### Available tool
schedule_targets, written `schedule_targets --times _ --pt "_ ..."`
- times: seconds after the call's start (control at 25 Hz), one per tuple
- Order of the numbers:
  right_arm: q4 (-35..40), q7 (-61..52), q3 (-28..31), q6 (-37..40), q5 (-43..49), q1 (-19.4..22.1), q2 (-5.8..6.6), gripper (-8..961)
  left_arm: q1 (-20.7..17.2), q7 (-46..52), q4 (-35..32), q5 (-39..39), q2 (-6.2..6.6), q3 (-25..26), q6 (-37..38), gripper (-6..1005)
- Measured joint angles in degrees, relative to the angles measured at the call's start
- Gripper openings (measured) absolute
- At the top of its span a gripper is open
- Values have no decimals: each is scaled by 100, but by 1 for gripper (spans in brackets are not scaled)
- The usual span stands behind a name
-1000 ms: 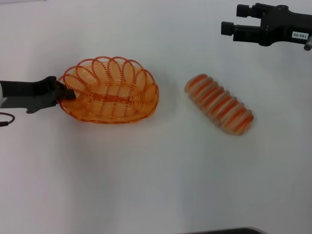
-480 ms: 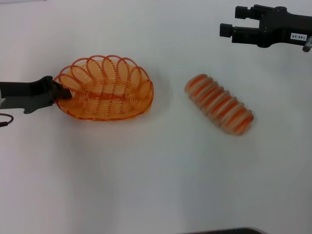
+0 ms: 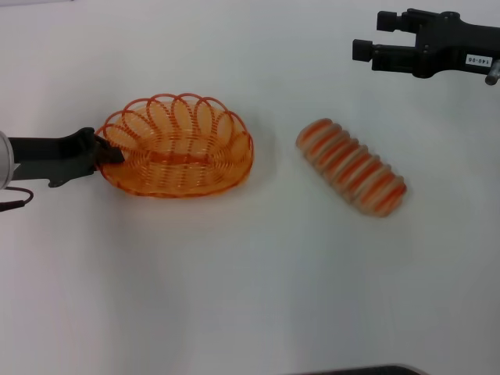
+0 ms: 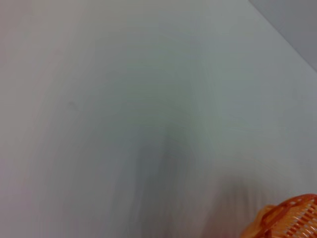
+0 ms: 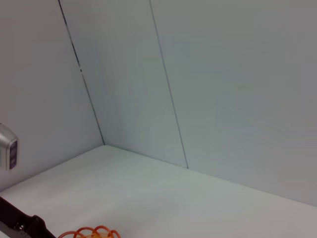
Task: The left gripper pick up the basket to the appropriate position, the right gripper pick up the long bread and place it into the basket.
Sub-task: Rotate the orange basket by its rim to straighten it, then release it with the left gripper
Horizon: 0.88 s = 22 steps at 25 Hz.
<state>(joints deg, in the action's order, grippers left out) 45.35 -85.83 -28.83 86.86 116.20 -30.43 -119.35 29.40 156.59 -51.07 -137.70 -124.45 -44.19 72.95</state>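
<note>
A white table [image 3: 234, 297] fills the head view from edge to edge. The basket [image 3: 183, 148] sits left of centre in that frame, an oval of orange wire with a looped, scalloped rim and see-through sides, its long axis running across the picture. To its right, apart from it across a strip of bare table, the long bread [image 3: 351, 166] lies on the surface at a slant, its upper-left end nearer the basket and its lower-right end toward the right edge; it is tan with orange-red crosswise stripes.

The left gripper [image 3: 105, 150] reaches in from the left edge at mid-height, and its black fingers are clamped on the rim at the basket's left end. In the left wrist view only a corner of the basket [image 4: 287, 220] shows at the lower right, over blurred table.

The right gripper [image 3: 379, 35] hangs in the upper right corner of the head view, above and beyond the bread and well apart from it, its two fingers spread with nothing between them. A small white label [image 3: 477, 58] shows on its body.
</note>
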Motion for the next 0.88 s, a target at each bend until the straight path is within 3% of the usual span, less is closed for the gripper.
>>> schedule_targets --times 0.88 --pt "-9 5 -25 19 8 -24 0 838 -67 74 -63 113 30 -10 33 226"
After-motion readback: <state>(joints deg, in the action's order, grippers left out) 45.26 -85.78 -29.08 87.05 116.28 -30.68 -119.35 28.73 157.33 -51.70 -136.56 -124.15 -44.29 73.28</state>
